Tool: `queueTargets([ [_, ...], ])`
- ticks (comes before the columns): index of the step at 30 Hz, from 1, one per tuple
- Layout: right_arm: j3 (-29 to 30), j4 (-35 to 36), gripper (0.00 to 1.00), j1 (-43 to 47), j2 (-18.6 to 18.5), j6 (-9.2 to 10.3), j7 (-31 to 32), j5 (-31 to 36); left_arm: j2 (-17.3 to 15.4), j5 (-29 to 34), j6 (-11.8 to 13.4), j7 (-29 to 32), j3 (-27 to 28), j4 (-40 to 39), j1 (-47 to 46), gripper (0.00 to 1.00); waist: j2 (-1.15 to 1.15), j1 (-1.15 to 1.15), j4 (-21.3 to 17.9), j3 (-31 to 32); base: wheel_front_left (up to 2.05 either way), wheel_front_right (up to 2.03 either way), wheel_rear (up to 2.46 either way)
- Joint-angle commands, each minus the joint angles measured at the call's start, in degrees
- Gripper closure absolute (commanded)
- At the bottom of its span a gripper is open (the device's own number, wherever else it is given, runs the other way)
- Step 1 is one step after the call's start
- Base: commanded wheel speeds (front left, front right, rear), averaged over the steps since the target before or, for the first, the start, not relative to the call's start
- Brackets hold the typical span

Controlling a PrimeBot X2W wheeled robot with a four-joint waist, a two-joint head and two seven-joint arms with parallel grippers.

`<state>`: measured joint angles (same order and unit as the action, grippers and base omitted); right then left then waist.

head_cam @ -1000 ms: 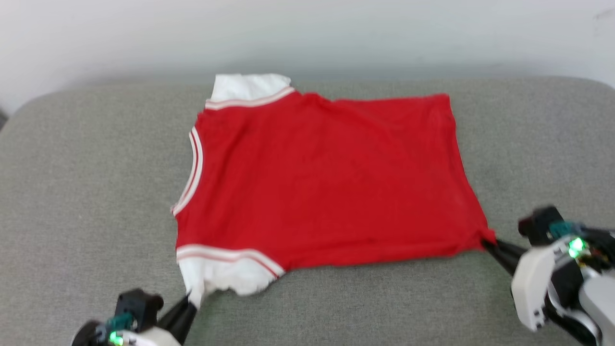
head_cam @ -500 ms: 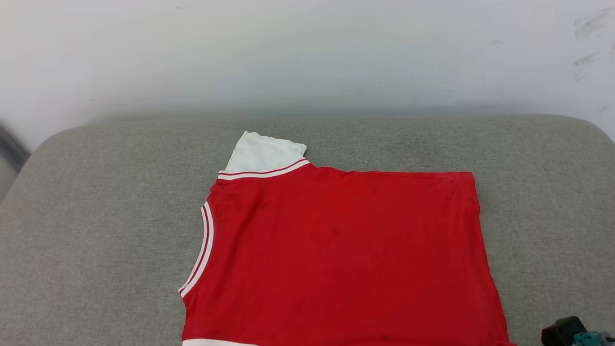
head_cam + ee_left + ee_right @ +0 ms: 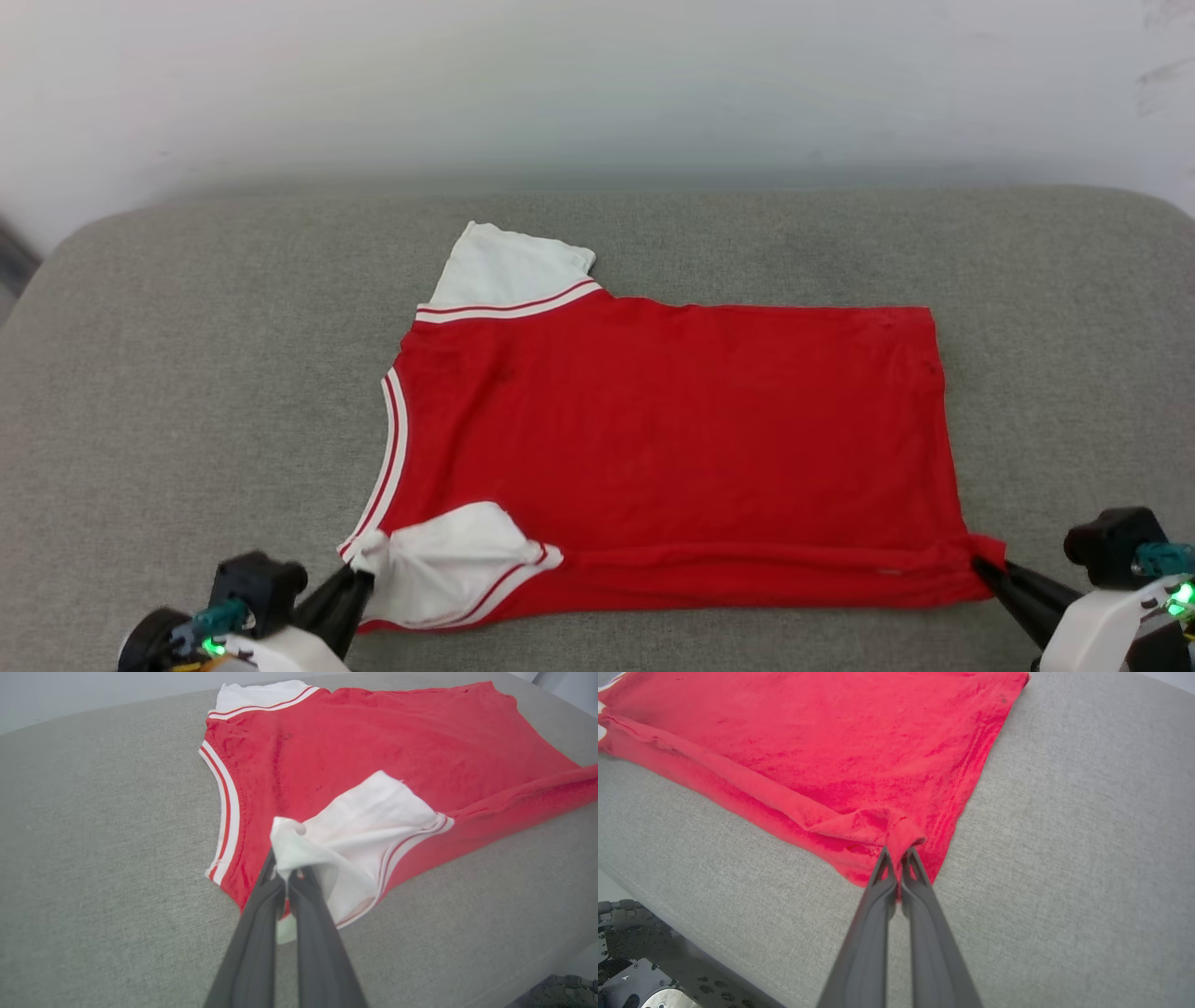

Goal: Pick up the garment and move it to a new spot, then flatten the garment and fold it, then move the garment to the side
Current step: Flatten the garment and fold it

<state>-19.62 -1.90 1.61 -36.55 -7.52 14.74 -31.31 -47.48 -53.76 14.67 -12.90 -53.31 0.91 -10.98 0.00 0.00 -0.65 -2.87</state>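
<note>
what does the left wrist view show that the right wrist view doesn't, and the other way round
Left wrist view: the left gripper shut on the near white sleeve, plus the striped neckline and the far sleeve.
Right wrist view: the right gripper shut on the bunched red hem corner, and dark robot base parts below the cushion edge.
Both: the red garment lying on the grey cushion, its near edge folded over into a ridge.
</note>
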Motion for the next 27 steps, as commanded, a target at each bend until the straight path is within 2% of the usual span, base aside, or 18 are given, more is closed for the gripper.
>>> queueTargets([
  [1,0.5,0.7,1.0,-1.2,0.5,0.07,0.5,0.5,0.0,0.6,-0.4,0.4,0.4,0.2,-1.7,1.0,0.0,0.0,-0.4,-1.3,0.0,0.0,0.0],
  [12,2.1,1.0,1.0,-10.2,3.0,0.07,3.1,2.2,0.1,4.1,-5.1,2.7,2.7,6.0,-15.3,1.0,0.0,0.0,-3.1,-9.6,0.0,0.0,0.0],
  [20,-1.0,-5.2,1.0,-17.4,5.4,0.07,4.3,2.4,2.5,5.3,-9.5,3.4,1.7,15.1,-20.4,1.0,0.0,0.0,-4.0,-15.2,0.0,0.0,0.0],
  [27,-5.8,-12.2,1.0,-20.2,5.9,0.07,4.0,3.4,6.2,5.6,-13.2,3.6,-0.7,23.6,-21.5,1.0,0.0,0.0,-3.8,-16.3,0.0,0.0,0.0],
])
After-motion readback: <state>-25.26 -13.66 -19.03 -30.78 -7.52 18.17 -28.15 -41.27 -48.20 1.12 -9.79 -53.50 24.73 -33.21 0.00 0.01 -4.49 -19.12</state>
